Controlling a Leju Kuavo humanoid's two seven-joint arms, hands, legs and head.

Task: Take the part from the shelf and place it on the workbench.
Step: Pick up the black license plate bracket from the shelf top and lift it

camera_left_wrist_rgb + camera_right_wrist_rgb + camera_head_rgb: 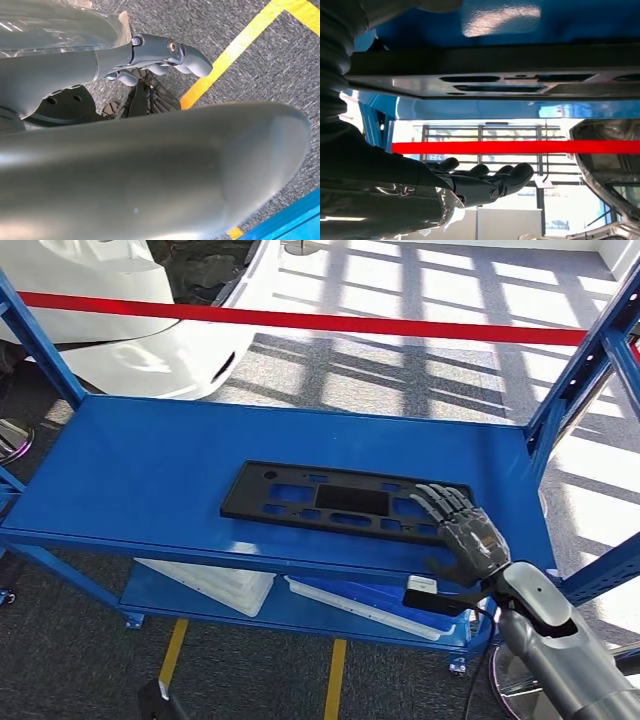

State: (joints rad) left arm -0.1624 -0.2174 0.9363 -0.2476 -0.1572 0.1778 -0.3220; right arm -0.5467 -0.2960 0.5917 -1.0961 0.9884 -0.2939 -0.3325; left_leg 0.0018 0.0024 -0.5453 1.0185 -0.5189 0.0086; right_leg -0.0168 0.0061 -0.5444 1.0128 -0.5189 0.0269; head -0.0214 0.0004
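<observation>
A: Right hand (464, 530) out over the top shelf (151, 470), fingers (445, 500) stretched flat and a little apart above the right end of the part (332, 502); from the head camera I can't say whether they touch it or float just over it; nothing is grasped, the hand is released.

B: The right wrist camera agrees; the hand (486, 182) shows extended fingers with open air around them, and the part (497, 82) is a dark slotted slab across the frame, apart from the fingertips there.

A: And the part itself: a long, flat black panel with rectangular cut-outs, lying flat on the blue shelf, nearer the front edge, right of centre; any writing on it?

B: None I can read; no label, no brand, on the panel or on the shelf frame.

A: Left hand (166, 55)?

B: Seen from the left wrist camera over grey carpet and a yellow floor line (241, 45); fingers lie close together, nothing between them that I can see; whether loose or clenched, I cannot tell.

A: Further out: white trays (219, 585) on the lower shelf, a red barrier tape (302, 320) stretched behind the rack, a white car body (113, 330) beyond it at far left.
</observation>
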